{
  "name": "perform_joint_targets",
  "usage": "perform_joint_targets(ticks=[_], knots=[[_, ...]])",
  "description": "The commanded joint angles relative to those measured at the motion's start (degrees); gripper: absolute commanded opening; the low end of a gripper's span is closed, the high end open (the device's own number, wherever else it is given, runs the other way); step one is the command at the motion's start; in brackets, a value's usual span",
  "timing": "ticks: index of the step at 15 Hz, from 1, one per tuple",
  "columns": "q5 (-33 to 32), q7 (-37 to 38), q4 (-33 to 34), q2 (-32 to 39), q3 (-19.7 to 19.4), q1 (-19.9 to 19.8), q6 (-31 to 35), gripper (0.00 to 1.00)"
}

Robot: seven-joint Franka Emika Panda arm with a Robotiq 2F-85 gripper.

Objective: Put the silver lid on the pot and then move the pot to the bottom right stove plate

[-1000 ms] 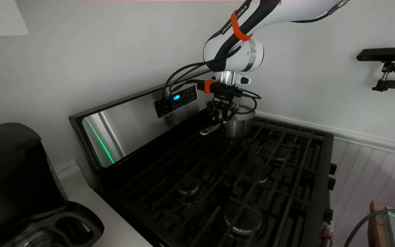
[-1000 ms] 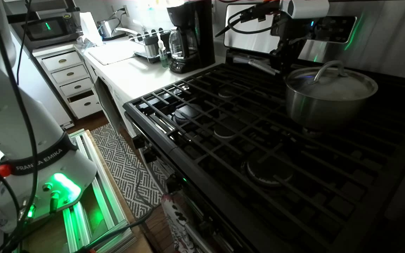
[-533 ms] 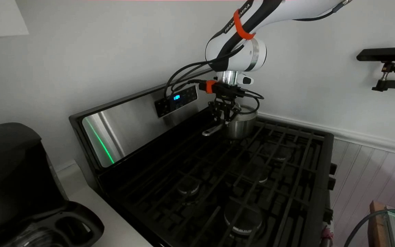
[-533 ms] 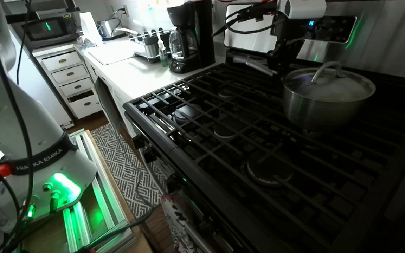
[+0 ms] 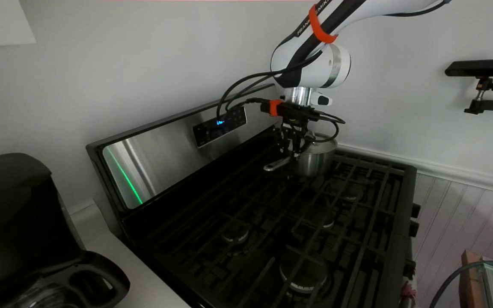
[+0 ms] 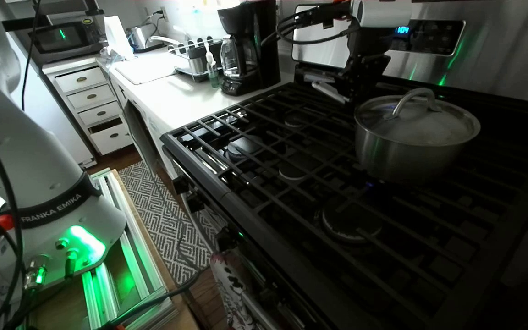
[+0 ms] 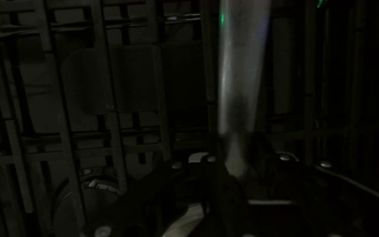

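Observation:
The pot (image 5: 314, 165) is a shiny steel saucepan at the rear right of the stove, also in an exterior view (image 6: 408, 158). The silver lid (image 6: 422, 120) with an arched handle sits on top of it. My gripper (image 5: 290, 155) is shut around the pot's long handle (image 5: 277, 164) close to the pot's wall. In the wrist view the handle (image 7: 242, 65) runs between the dark fingers of the gripper (image 7: 237, 144). The bottom right stove plate (image 6: 353, 220) is just in front of the pot. Whether the pot touches the grate bars I cannot tell.
Black grate bars (image 6: 287, 197) cover the stove. The back panel with its display (image 5: 221, 126) stands close behind the gripper. A wall (image 5: 392, 107) borders the pot's side. A coffee maker (image 6: 250, 50) stands on the counter beyond the stove.
The arm, gripper and lidded pot have moved together toward the stove's front, away from the back panel. The grip on the handle and the lid's place look the same.

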Motion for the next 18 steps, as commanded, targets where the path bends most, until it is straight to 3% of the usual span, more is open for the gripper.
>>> perform_joint_targets(ticks=[1,10,18], knots=[[-0.5,3.3,-7.0,-5.8,-0.6,0.4,1.8,0.07],[1.3,5.8,-16.4,-11.6,-0.6,-0.6,7.2,0.07],[0.6,6.5,-21.1,-15.3,-1.9,-2.6,8.0,0.07]])
